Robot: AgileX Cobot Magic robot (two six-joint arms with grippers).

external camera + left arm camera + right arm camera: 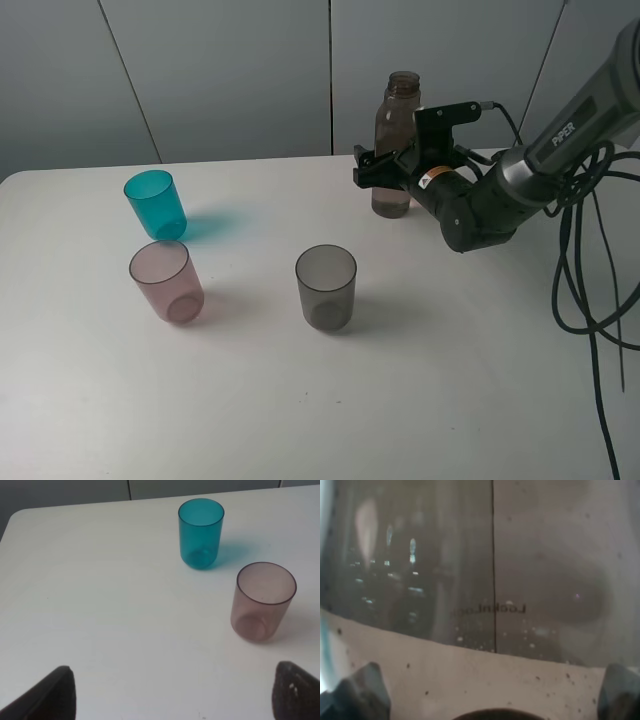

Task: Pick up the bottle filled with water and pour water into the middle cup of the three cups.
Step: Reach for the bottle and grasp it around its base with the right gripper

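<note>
Bottle [398,125] upright, far right on table [300,410]. Water inside: I judge it heavy, walls smooth, slippery. My right gripper [380,168] gapes wide, straddling its lower body, nothing clamped. Grip mid-body.

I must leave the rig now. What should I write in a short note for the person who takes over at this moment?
Left gripper: open, empty, above the table.
Right gripper: open, jaws wide at the bottle, not closed on it.
Bottle: upright on the table, not lifted.
Pink middle cup, teal cup, grey cup: all upright, no water seen in them.
Done: reach to the bottle.
Left: grip, lift, pour into the pink middle cup.
</note>
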